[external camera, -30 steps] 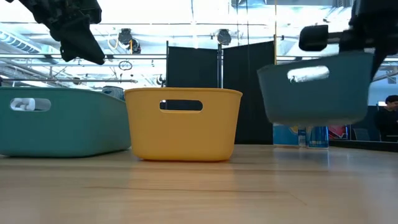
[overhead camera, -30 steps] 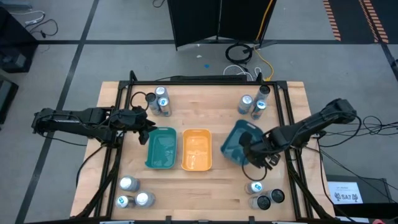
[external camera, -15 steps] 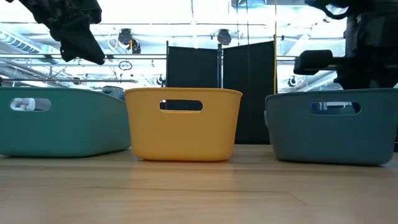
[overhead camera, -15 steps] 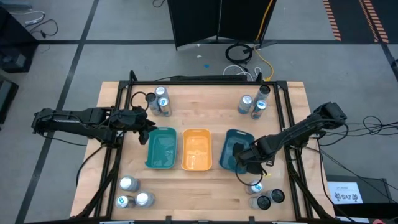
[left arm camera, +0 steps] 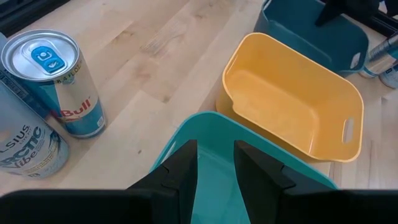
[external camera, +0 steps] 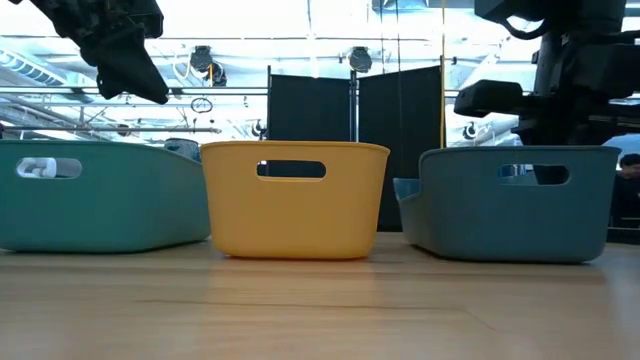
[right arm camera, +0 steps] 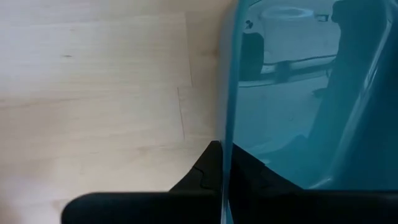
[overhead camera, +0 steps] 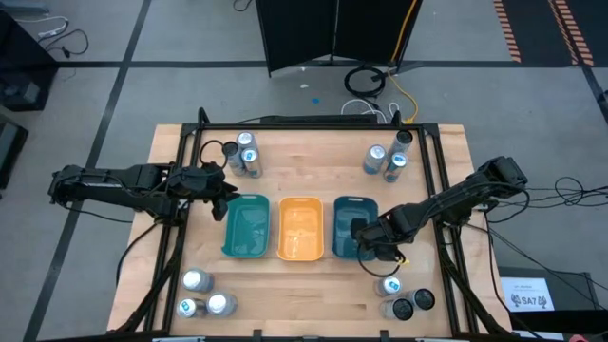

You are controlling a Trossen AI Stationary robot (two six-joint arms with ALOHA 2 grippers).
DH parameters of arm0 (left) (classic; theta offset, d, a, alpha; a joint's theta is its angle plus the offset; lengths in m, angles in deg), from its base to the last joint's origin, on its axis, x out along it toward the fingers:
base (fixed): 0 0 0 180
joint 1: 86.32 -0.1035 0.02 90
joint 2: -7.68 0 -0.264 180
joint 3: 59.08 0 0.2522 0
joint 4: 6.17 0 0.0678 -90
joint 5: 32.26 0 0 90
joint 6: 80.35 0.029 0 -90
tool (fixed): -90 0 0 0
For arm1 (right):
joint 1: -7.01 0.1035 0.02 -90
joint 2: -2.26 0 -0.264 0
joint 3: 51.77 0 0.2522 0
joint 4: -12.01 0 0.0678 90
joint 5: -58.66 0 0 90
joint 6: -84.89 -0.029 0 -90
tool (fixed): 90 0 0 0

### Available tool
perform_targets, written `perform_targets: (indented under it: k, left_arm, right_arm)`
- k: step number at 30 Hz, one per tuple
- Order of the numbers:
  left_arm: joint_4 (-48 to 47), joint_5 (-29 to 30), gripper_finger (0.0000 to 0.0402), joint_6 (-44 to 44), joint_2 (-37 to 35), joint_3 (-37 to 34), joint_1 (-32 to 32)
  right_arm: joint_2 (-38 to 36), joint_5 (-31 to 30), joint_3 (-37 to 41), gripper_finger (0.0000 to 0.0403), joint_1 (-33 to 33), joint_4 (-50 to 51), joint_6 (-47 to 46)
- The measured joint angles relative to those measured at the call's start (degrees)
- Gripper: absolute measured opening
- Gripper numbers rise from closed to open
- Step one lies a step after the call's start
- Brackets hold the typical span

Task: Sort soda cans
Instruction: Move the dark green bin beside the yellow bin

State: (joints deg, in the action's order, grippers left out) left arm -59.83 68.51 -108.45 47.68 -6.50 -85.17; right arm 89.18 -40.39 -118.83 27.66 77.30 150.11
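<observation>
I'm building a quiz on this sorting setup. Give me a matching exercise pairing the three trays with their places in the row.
Things:
1. teal tray
2. orange tray
3. blue tray

Places:
A. middle of the row
B. end nearest the right gripper, whose fingers straddle its wall
C. end nearest the left gripper

Pairs: 1-C, 2-A, 3-B

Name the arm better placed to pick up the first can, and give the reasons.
Left, probably. Its gripper hangs free over the teal tray, close to the cans at the table's far left. The right gripper is clamped on the blue tray wall.
</observation>
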Motion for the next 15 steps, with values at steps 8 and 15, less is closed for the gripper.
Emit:
perform_targets:
  k: [8, 15]
  left_arm:
    - [0.0, 0.0, 0.0115, 0.0, 0.0, 0.0, 0.0]
    - [0.0, 0.0, 0.0115, 0.0, 0.0, 0.0, 0.0]
  right_arm:
    - [0.0, -0.1, 0.0, 0.0, -0.1, -0.2, 4.8]
    - [0.0, 0.0, 0.0, 0.0, -0.1, -0.5, 5.1]
